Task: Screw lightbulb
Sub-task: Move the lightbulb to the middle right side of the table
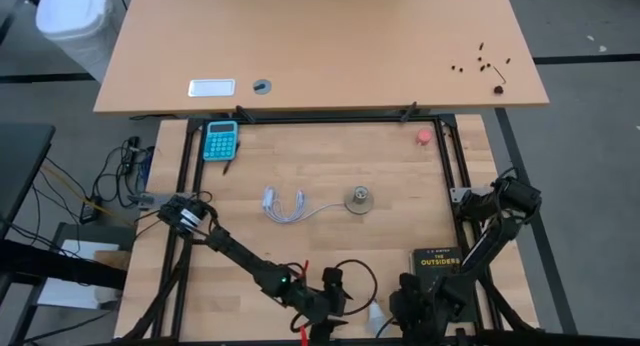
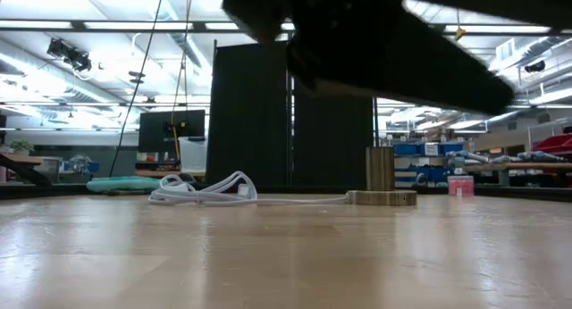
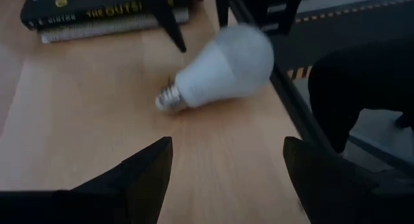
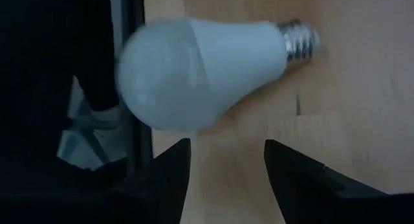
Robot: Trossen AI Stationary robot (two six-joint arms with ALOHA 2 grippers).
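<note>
1. Progress on the task is close to nil: the lightbulb (image 3: 223,67) lies on its side on the wooden table (image 1: 330,171), at the near edge between the two arms, with its grey screw base resting on the wood and threaded into nothing.

2. Nothing grips the bulb. In the right wrist view it lies ahead of that arm's own fingers, clear of both tips, and in the left wrist view it sits well ahead of the two dark fingers there.

3. The left gripper (image 3: 223,166) hovers near the bulb with its fingers spread wide and nothing between them.

4. The right gripper (image 4: 226,162) is low over the near edge, just beside the bulb, with its fingers standing about half open, also empty. My reading is that this arm is the closer to a pick-up, but contact is not shown.

5. The socket (image 1: 359,198), a round silvery disc with a white coiled cord (image 1: 283,206) trailing from it, stands in the middle of the table, well apart from the bulb. In the low view it sits upright with nothing screwed in.

6. Still to do, as I judge it: grasp the bulb, lift it, carry it to the socket, set the screw base upright into the opening, and turn it home. Every step is open.

7. The black book (image 1: 438,258) lies near the right arm, a calculator (image 1: 221,139) near the far left, a small pink-red round object (image 1: 425,137) at the far right; none touches the bulb.
</note>
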